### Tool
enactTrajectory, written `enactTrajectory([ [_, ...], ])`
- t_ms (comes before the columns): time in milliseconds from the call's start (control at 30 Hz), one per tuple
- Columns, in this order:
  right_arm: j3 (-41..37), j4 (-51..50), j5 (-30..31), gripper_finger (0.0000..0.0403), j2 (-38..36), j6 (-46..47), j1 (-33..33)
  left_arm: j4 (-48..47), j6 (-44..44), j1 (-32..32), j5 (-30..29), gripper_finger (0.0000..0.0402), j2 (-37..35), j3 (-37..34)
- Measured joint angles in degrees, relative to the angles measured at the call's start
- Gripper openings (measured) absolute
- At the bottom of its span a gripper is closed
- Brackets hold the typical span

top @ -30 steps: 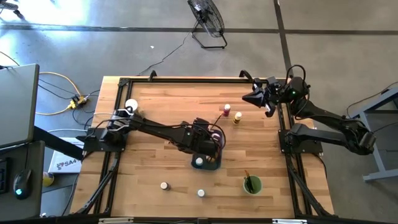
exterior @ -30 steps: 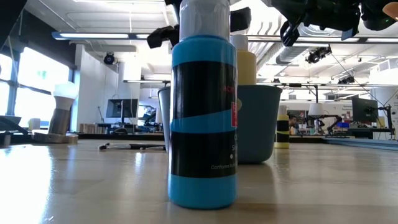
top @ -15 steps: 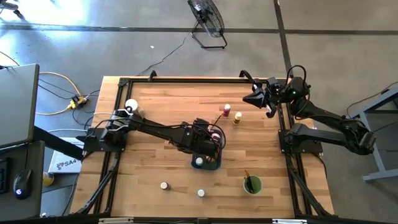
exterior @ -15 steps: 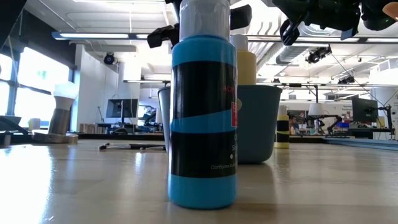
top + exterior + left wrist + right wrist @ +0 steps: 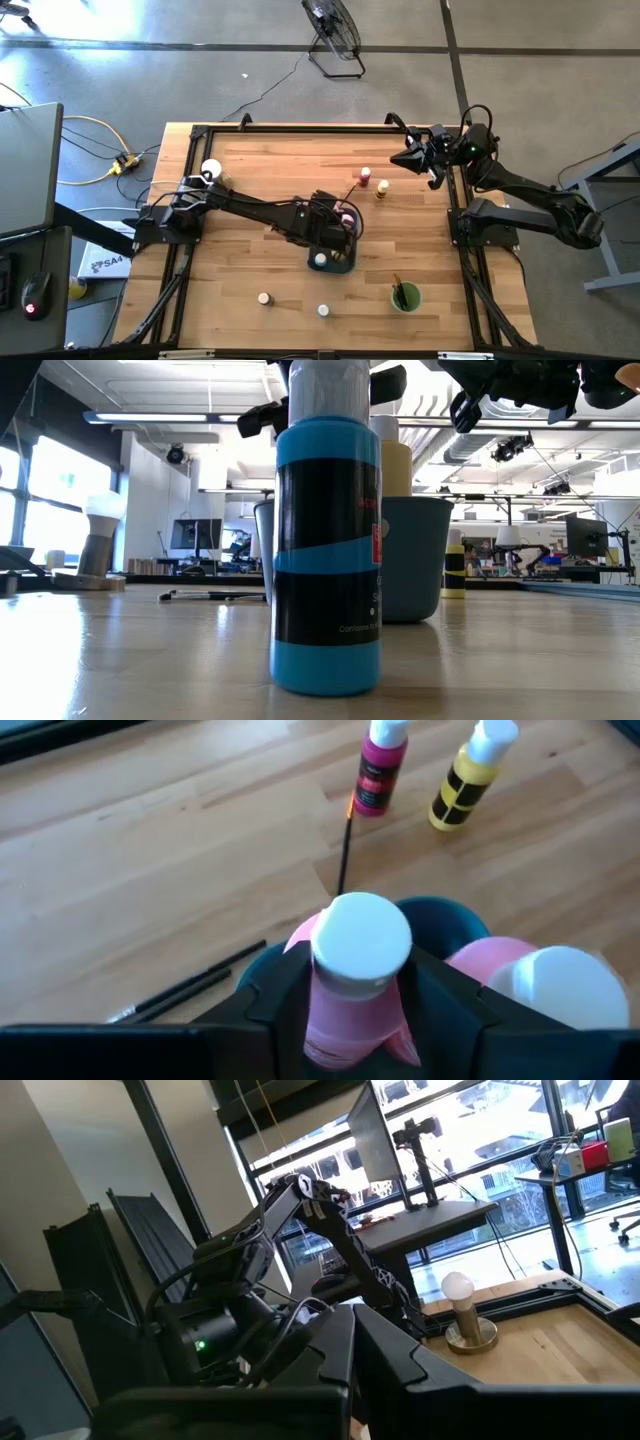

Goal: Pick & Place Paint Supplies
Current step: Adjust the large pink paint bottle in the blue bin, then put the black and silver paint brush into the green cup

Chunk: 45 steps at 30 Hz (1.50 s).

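**Pink bottle upright between the left fingers, over the tray**

Pink squeeze bottle: in your left wrist view it stands upright between the two dark fingers, its long axis vertical and its white cap pointing up at the camera. The left gripper has a finger on each side of the bottle's body; you cannot tell whether they press it or have just let go. A second pale-capped pink bottle sits just beside it, inside the blue-grey tray. Beyond the tray you see a magenta bottle and a yellow bottle standing upright on the tabletop, near each other, and thin dark paintbrushes lying flat beside the tray.

From the high view, your left gripper is over the tray, a little right of the tabletop's middle. The magenta bottle and yellow bottle stand toward the far edge. Two small jars sit near the front edge, and the green cup sits toward the front right corner. The right gripper waits above the far right corner, fingers together.

In the low view a blue bottle stands upright close to the camera, with the tray behind it.

In the right wrist view the right gripper points off into the room.
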Motion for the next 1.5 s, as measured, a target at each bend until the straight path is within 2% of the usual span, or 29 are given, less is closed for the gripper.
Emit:
enactTrajectory([
  [200,0.0,0.0,0.0,0.0002,0.0,0.0,0.0,0.0,0.0,0.0,1.0,0.0205,0.0,0.0],
  [367,0.0,0.0,0.0,0.0002,0.0,0.0,0.0,-1.3,0.1,0.0,2.4,0.0232,0.0,1.4],
  [533,0.0,0.0,0.0,0.0002,0.0,0.0,0.0,-3.7,0.6,0.0,2.6,0.0234,0.0,3.8],
  [767,0.0,0.0,0.0,0.0002,0.0,0.1,0.0,-12.1,0.6,0.0,2.0,0.0234,0.1,9.6],
  [1067,0.0,2.1,0.0,0.0002,0.0,0.2,0.0,-23.0,0.8,0.0,-2.6,0.0235,0.1,19.4],
  [1233,0.0,2.1,-0.5,0.0002,0.0,1.3,0.0,-24.8,4.0,0.0,-5.0,0.0235,0.1,24.1],
  [1400,0.0,1.1,-4.2,0.0002,0.0,1.7,0.0,-25.8,7.3,0.4,-7.8,0.0235,0.1,29.6],
  [1500,0.0,0.8,-5.8,0.0002,0.0,1.6,0.0,-25.9,7.7,1.8,-9.0,0.0235,-2.4,28.8],
])
